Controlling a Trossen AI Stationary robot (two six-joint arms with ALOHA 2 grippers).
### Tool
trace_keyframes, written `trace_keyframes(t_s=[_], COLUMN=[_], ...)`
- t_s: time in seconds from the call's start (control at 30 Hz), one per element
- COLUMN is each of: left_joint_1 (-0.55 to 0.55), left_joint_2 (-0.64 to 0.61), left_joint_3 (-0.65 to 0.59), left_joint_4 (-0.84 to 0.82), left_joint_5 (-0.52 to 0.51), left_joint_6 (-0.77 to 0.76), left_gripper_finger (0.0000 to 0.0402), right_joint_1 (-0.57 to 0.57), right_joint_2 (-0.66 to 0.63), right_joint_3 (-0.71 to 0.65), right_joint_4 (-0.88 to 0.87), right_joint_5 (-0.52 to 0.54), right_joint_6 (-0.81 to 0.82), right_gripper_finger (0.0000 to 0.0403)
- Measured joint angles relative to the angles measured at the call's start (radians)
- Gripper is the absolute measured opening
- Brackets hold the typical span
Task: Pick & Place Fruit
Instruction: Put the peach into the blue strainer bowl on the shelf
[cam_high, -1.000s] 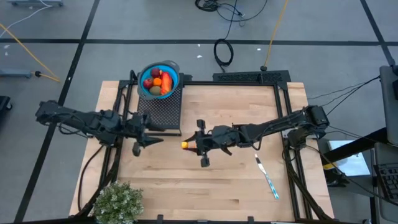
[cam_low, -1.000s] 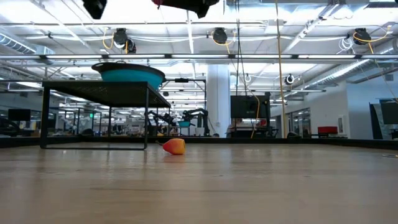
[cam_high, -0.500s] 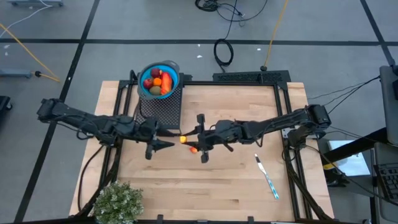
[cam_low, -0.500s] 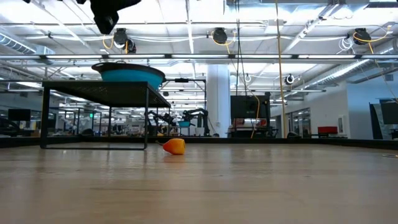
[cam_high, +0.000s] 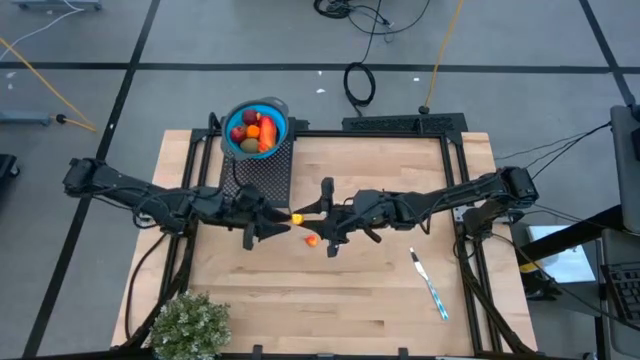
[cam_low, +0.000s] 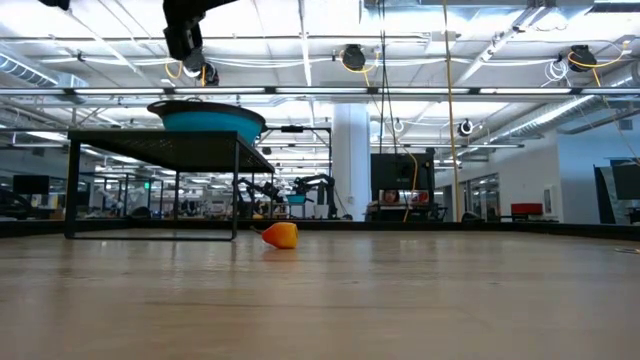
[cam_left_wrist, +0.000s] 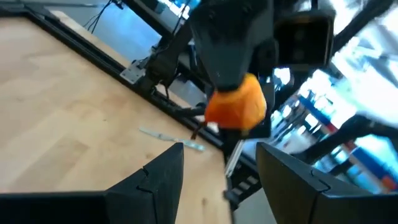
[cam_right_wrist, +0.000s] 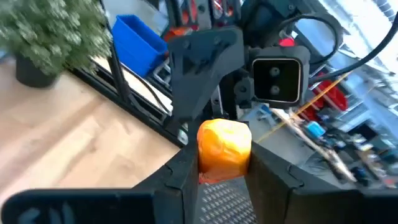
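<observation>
The left gripper (cam_high: 272, 222) hangs above the table's middle, fingers (cam_left_wrist: 163, 177) spread apart and holding nothing, just left of an orange fruit piece (cam_high: 297, 217). That piece sits pinched between the fingers (cam_right_wrist: 180, 177) of the right gripper (cam_high: 305, 215), which meets the left one tip to tip. A second orange piece (cam_high: 313, 240) lies on the wooden table (cam_high: 380, 300) just below the right gripper.
</observation>
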Motion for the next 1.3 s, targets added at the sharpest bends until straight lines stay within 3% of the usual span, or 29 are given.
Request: trace_keyframes(t_s=[0.43, 0.63, 1.3], left_joint_1=[0.022, 0.022, 0.028], left_joint_2=[0.043, 0.059, 0.168], left_joint_3=[0.0, 0.0, 0.013], left_joint_4=[0.119, 0.118, 0.201], left_joint_5=[-0.015, -0.06, -0.076], left_joint_6=[-0.123, -0.139, -0.16], left_gripper_finger=[0.02, 0.02, 0.02], right_joint_1=[0.015, 0.025, 0.028], right_joint_2=[0.0, 0.0, 0.001], right_joint_3=[0.0, 0.0, 0.0], right_joint_4=[-0.073, -0.078, -0.094], right_joint_5=[0.099, 0.098, 0.1], right_joint_6=[-0.11, -0.117, -0.072], right_gripper_finger=[0.0103, 0.0105, 0.0104])
